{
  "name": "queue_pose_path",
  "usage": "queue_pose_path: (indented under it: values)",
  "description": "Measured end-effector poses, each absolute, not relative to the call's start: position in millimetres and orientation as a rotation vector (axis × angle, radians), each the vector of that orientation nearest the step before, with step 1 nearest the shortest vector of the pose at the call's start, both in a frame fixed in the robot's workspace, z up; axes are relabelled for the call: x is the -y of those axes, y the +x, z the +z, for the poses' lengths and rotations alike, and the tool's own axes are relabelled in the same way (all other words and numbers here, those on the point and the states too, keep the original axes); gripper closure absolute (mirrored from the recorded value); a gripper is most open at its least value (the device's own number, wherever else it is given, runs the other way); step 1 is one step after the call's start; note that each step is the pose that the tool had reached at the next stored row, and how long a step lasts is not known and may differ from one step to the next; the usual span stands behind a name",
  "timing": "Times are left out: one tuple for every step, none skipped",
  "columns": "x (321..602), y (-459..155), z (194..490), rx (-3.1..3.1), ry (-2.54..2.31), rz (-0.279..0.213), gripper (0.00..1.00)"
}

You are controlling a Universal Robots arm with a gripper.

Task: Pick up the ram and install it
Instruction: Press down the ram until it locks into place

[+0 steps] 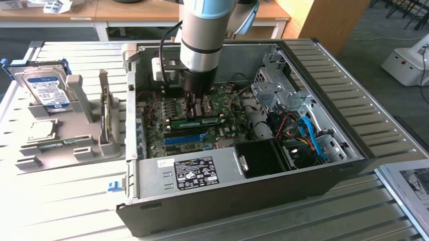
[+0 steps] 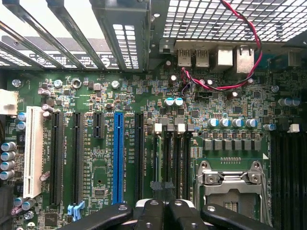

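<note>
With our gripper [image 1: 195, 111] closed and empty, its fingertips right over the ram [image 1: 196, 121] lying in its motherboard [image 2: 144, 143] slot directly beneath, we should press straight down, evenly, staying centred on the stick.

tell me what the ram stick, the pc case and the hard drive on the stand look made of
Ram: green circuit board, matte, with dark chips and a pale label.
PC case: seemingly sheet metal, with a dark painted outside and bare grey, punched panels inside.
Hard drive: likely metal, silvery and slightly shiny, under a blue-and-white paper label.
</note>
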State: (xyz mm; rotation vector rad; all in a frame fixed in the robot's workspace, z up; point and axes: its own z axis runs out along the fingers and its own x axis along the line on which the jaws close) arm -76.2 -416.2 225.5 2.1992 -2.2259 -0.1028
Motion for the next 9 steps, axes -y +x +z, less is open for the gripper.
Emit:
queue_pose_path:
  values:
    - [416.2,-76.2,225.5,2.226,2.199,-0.103,0.9]
    - [416.2,-76.2,225.4,2.226,2.199,-0.103,0.9]
    - [416.2,-76.2,225.3,2.226,2.199,-0.103,0.9]
    - [416.2,-76.2,225.1,2.226,2.199,-0.103,0.9]
    - [416.2,-76.2,225.0,2.226,2.199,-0.103,0.9]
    - [416.2,-76.2,224.8,2.226,2.199,-0.103,0.9]
    - [416.2,-76.2,224.7,2.226,2.199,-0.103,0.9]
    - [416.2,-76.2,224.6,2.226,2.199,-0.103,0.9]
    - [416.2,-76.2,224.4,2.226,2.199,-0.103,0.9]
